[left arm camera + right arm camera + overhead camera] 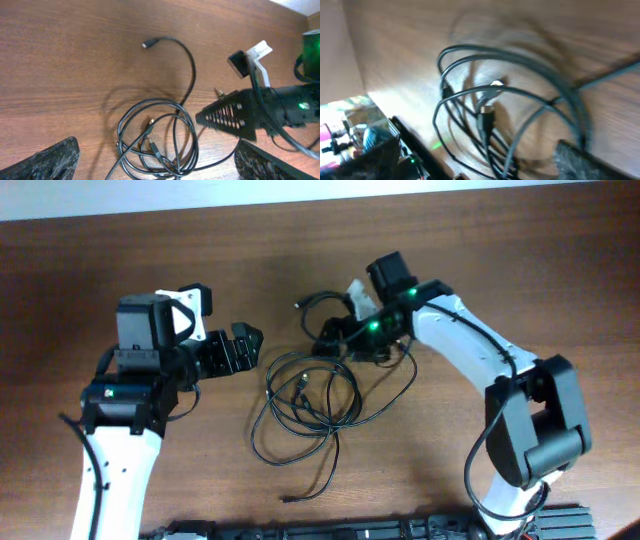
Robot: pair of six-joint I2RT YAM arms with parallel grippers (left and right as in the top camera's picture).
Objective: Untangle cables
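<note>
The thin black cables [300,392] lie as tangled loose loops in the middle of the brown table. One plug end [145,44] trails away from the loops. My left gripper [245,348] is open just left of the loops, and in the left wrist view the cables [152,146] lie between its spread fingers [157,167]. My right gripper [335,340] is at the top right edge of the tangle. The blurred right wrist view shows loops and a plug [485,117] in front of its fingers [480,167], which look spread apart.
The wooden table [150,250] extends around the tangle. A black strip of equipment [350,530] runs along the front edge. The right arm [470,345] reaches in from the right, and the left arm [125,395] stands at the left.
</note>
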